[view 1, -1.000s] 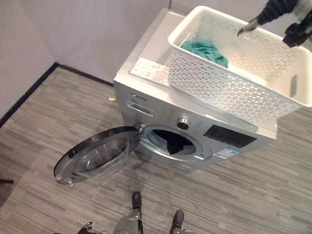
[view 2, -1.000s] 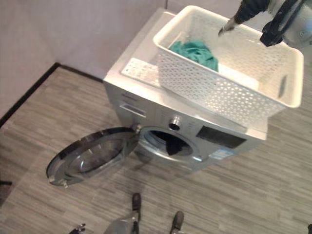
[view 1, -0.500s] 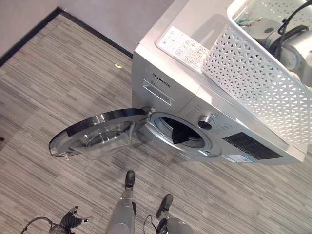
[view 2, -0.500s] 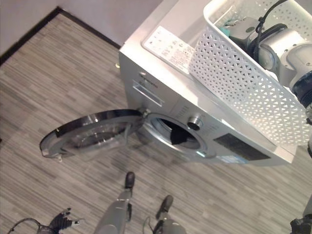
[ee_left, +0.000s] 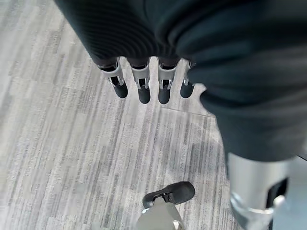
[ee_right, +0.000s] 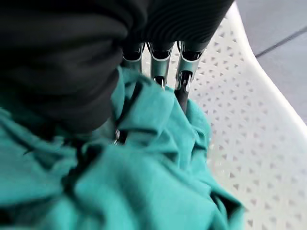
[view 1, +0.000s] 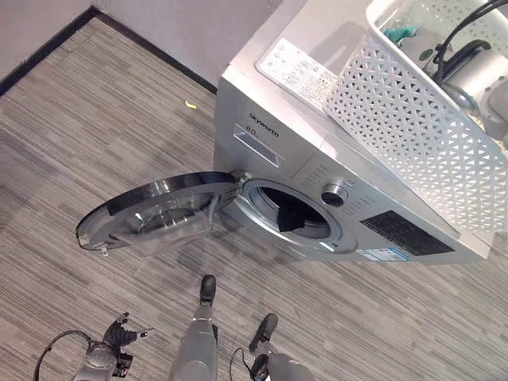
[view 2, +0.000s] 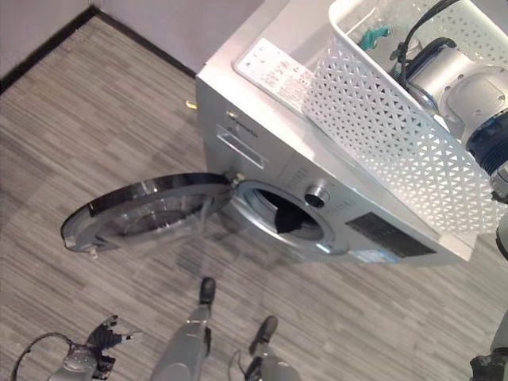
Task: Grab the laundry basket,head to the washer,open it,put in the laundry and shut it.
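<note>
The floor (view 1: 95, 103) under me is grey striped planking, running up to a dark skirting along the wall. On it stands the silver washer (view 1: 270, 119), its front toward me. Its round door (view 1: 151, 213) hangs wide open off the left of the opening, standing upright above the floor, and something dark shows inside the drum (view 1: 292, 216). A knob (view 1: 334, 193) sits on the panel above the drum, with a dark display to its right and a drawer at the front's upper left. A printed sheet (view 1: 305, 67) lies on the washer's top near its left edge.

The white lattice basket (view 1: 413, 127) rests on the washer's top toward the right side, its near wall over the front edge. In its far left corner lies the teal laundry (view 2: 371, 36); my right wrist view shows that cloth (ee_right: 153, 158) bunched against the basket's floor.

My right hand (ee_right: 165, 72) is down in the basket, fingers (ee_right: 182, 91) pressed into the teal folds and closing on the cloth.

My left hand (ee_left: 144, 84) hangs low over the floor, fingers relaxed, holding nothing.
</note>
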Robot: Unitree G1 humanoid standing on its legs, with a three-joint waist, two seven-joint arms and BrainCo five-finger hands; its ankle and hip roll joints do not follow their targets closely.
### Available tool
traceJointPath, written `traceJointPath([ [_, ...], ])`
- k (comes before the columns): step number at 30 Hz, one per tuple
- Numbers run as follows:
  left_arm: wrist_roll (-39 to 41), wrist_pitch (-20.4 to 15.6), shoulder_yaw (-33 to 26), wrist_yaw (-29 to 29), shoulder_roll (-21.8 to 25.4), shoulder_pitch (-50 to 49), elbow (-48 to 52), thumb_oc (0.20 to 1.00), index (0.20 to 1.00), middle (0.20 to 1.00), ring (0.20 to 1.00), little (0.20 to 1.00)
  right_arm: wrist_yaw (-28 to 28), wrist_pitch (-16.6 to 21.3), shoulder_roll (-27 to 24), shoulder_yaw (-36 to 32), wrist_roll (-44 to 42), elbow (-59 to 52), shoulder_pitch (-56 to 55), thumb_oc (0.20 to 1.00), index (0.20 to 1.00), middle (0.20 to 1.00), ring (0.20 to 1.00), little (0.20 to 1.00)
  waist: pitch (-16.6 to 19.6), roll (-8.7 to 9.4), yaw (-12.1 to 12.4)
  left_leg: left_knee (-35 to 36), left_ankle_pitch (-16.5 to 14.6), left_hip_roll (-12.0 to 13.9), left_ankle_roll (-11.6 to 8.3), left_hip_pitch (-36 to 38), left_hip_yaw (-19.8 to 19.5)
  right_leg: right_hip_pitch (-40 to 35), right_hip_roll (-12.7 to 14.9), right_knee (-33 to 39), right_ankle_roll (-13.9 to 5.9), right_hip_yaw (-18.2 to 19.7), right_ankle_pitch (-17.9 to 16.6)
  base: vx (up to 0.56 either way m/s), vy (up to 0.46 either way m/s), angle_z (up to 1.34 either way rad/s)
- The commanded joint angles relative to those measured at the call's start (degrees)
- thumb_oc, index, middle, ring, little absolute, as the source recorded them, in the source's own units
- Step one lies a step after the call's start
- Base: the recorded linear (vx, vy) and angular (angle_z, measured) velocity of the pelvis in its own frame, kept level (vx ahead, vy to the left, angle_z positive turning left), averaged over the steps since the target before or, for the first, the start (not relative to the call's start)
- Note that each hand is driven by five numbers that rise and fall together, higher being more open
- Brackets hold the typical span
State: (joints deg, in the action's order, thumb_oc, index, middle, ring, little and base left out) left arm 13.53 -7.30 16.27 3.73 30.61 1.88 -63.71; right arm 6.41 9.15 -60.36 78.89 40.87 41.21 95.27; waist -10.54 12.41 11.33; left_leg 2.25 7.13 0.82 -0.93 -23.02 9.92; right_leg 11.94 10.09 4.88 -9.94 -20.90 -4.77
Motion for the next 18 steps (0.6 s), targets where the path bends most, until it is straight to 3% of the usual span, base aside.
traceJointPath([
  [1, 0.6, -0.3, -2.3, 1.3, -1.9, -1.3, -1.4, 1.000, 1.000, 1.000, 1.000, 1.000, -3.0, -2.4, 1.8, 1.3, -6.5, 6.1, 2.6, 0.200, 0.200, 0.200, 0.200, 0.200, -2.0, -0.87, 0.6, 2.7, 1.0, 1.2, -3.31, 1.3, -0.6, -2.2, 6.4, 0.1, -5.06, -1.6, -15.3, 0.00, 0.000, 0.00],
  [3, 0.6, -0.6, -2.2, 1.6, -4.8, -1.1, -0.9, 1.000, 1.000, 1.000, 1.000, 1.000, -5.5, -3.2, 1.5, 1.0, -14.1, 8.7, 4.7, 0.200, 0.200, 0.200, 0.200, 0.200, -1.8, -4.44, 0.3, 2.7, 1.2, 1.1, -3.17, 1.8, -0.6, -2.5, 6.5, 0.1, -5.06, -1.6, -14.5, 0.00, 0.000, 0.00],
  [4, 0.8, -0.8, -2.2, 1.6, -5.1, -1.2, -0.7, 1.000, 1.000, 1.000, 1.000, 1.000, -6.9, -3.5, 1.5, -4.0, -20.0, 8.3, 3.5, 0.200, 0.200, 0.200, 0.200, 0.200, -1.4, -5.05, 0.1, 2.7, 1.0, 0.9, -3.01, 2.3, -0.5, -2.8, 6.7, 0.1, -5.06, -1.4, -14.0, 0.00, 0.000, 0.00],
  [8, 2.1, -1.4, -1.9, 1.6, -5.0, -1.5, 1.2, 1.000, 1.000, 1.000, 1.000, 1.000, -8.5, -4.5, 2.2, -11.1, -28.5, 12.0, 1.7, 0.200, 0.200, 0.200, 0.200, 0.200, -0.1, -5.84, 0.1, 2.7, 0.8, 0.6, -2.81, 3.6, -0.6, -4.0, 7.0, 0.1, -5.06, -1.7, -13.2, 0.04, -0.009, -0.05],
  [11, 5.2, -1.4, 0.0, 0.2, -4.9, -3.0, 9.4, 1.000, 1.000, 1.000, 1.000, 1.000, -12.0, -5.0, 4.4, -20.4, -39.9, 15.2, 4.0, 0.200, 0.200, 0.200, 0.200, 0.200, 3.5, -7.30, -0.4, 2.7, 0.2, 0.2, -2.55, 7.0, -1.0, -7.2, 7.4, 0.1, -5.06, -2.3, -12.5, 0.10, -0.028, 0.00],
  [12, 5.2, -1.4, 0.0, 0.2, -4.9, -3.0, 9.5, 1.000, 1.000, 1.000, 1.000, 1.000, -12.0, -5.0, 4.4, -20.4, -39.9, 15.2, 4.0, 0.200, 0.200, 0.200, 0.200, 0.200, 3.5, -7.25, -0.5, 2.7, 0.3, 0.1, -2.48, 6.8, -1.0, -7.1, 7.4, 0.1, -5.06, -2.4, -12.6, 0.08, -0.019, 0.04],
  [18, 13.8, -0.5, 3.9, -4.9, 0.0, -6.1, 35.1, 1.000, 1.000, 1.000, 1.000, 1.000, -16.7, -3.4, 7.7, -26.1, -48.1, 17.0, 9.5, 0.200, 0.200, 0.200, 0.200, 0.200, 8.3, -8.90, -1.0, 2.7, -0.1, -0.3, -2.65, 10.4, -1.6, -10.9, 7.3, 0.1, -5.06, -3.9, -11.6, 0.05, -0.005, 0.12],
])
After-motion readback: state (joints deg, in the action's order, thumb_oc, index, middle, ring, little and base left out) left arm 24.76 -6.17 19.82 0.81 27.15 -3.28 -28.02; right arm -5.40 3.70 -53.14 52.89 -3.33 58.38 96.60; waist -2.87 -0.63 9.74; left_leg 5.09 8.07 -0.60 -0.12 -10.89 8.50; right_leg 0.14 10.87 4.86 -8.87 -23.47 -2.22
